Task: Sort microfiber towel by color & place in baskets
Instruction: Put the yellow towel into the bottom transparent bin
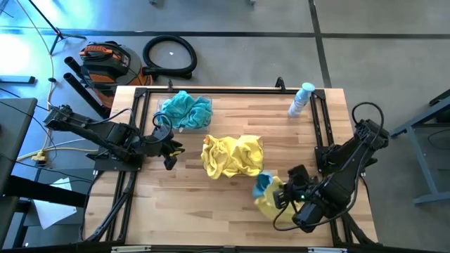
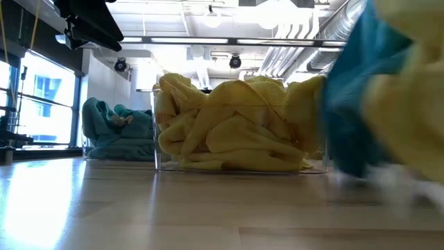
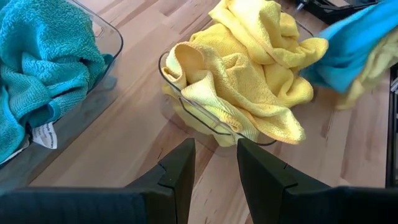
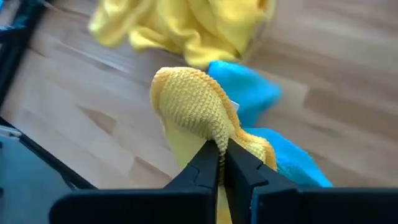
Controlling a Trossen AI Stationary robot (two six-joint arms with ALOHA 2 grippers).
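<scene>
yellow towel (image 4: 193, 115) pinched in right gripper (image 4: 222, 155), teal one (image 4: 245, 93) prob. behind.

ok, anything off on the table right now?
One thing: the right claw is shut on a yellow towel, but a teal towel hangs together with it in the air. Yellows also spill over their basket's rim.
</scene>
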